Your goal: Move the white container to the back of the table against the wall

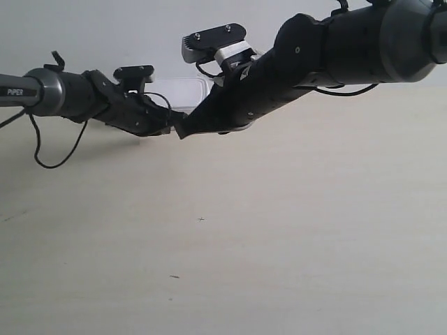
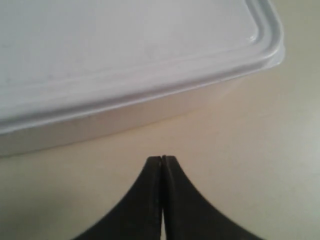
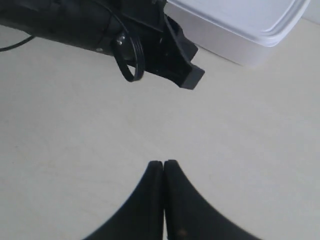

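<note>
Lying just ahead of the clenched left tool (image 2: 162,159), white container (image 2: 125,45), right tool (image 3: 163,163) clenched, farther off

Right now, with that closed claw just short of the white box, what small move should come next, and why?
Probably ease the left gripper forward until its shut tips meet the white container's side, to push it toward the wall. Bare table shows between tips and box, so there seems no contact yet.
</note>
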You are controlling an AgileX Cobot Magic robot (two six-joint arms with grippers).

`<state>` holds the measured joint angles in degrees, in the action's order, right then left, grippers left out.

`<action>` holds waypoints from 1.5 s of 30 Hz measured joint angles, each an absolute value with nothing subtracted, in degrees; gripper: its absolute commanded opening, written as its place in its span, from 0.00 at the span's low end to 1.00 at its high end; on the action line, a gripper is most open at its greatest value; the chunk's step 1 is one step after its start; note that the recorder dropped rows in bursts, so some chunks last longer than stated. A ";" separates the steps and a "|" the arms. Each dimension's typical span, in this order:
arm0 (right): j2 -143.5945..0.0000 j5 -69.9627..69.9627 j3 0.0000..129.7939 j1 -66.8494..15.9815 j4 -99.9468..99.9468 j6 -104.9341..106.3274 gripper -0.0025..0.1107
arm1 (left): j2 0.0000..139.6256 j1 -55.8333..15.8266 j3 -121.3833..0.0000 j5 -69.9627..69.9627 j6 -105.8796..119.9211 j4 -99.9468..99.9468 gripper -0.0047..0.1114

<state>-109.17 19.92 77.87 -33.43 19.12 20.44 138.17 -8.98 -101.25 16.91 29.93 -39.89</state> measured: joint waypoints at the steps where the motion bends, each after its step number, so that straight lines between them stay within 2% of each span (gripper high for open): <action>1: -109.17 19.92 77.87 -33.43 19.12 20.44 0.02 | 136.88 -8.77 -100.13 16.91 29.93 -39.80 0.04; 6: -109.17 21.03 77.87 -33.43 19.12 20.33 0.02 | 129.43 -7.82 -92.32 15.79 29.82 -39.80 0.04; 16: -103.09 24.79 75.15 -33.43 19.12 18.57 0.02 | 109.59 -7.53 -67.88 5.29 29.82 -42.01 0.04; 25: -80.21 24.99 55.05 -33.43 19.32 10.52 0.02 | 76.12 -7.53 -44.93 1.51 29.82 -44.14 0.04; 33: -57.92 26.56 48.18 -33.43 19.55 6.92 0.02 | 45.20 -7.53 -34.02 7.69 29.82 -45.06 0.04; 45: -38.28 34.25 39.51 -33.43 9.52 -2.04 0.02 | 19.49 -7.53 -24.99 12.73 29.60 -45.30 0.04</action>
